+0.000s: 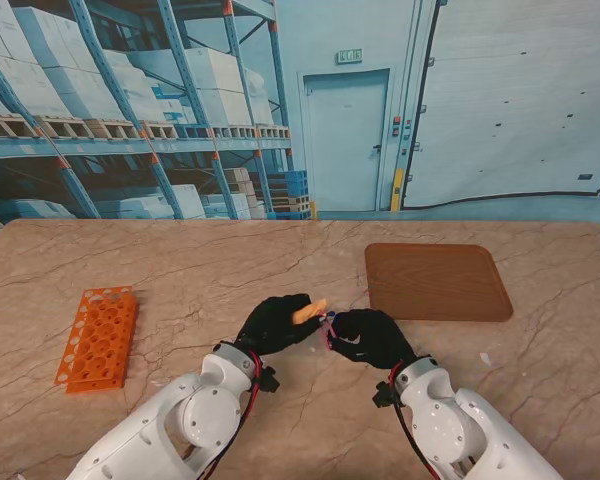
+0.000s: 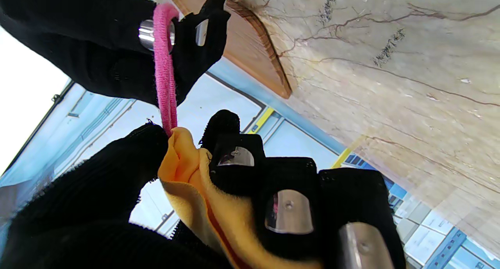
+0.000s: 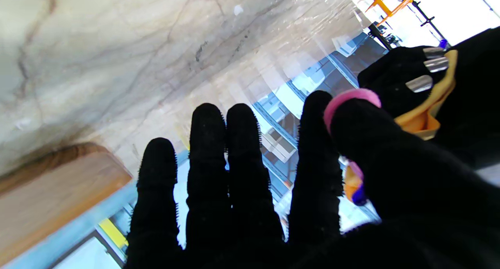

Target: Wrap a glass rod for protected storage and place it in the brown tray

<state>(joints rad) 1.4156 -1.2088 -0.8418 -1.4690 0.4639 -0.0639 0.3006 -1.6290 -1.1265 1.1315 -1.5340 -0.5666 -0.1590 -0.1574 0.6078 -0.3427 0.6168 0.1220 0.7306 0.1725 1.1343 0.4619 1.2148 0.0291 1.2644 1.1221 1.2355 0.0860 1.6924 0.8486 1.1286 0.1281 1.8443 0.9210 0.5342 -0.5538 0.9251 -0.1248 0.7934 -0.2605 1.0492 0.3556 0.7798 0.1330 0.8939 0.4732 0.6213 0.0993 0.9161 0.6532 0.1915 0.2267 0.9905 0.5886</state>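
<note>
My left hand is shut on a rolled orange cloth, held well above the table; the glass rod itself is hidden. In the left wrist view the cloth bundle sits between thumb and fingers. A pink elastic band runs taut from the cloth's end to a finger of my right hand. My right hand is close beside the left, with the band looped over its thumb side and the other fingers straight. The brown tray lies farther from me, to the right.
An orange test-tube rack lies on the marble table at the left. The tray's rounded corner is close beyond both hands. A small white scrap lies right of my right hand.
</note>
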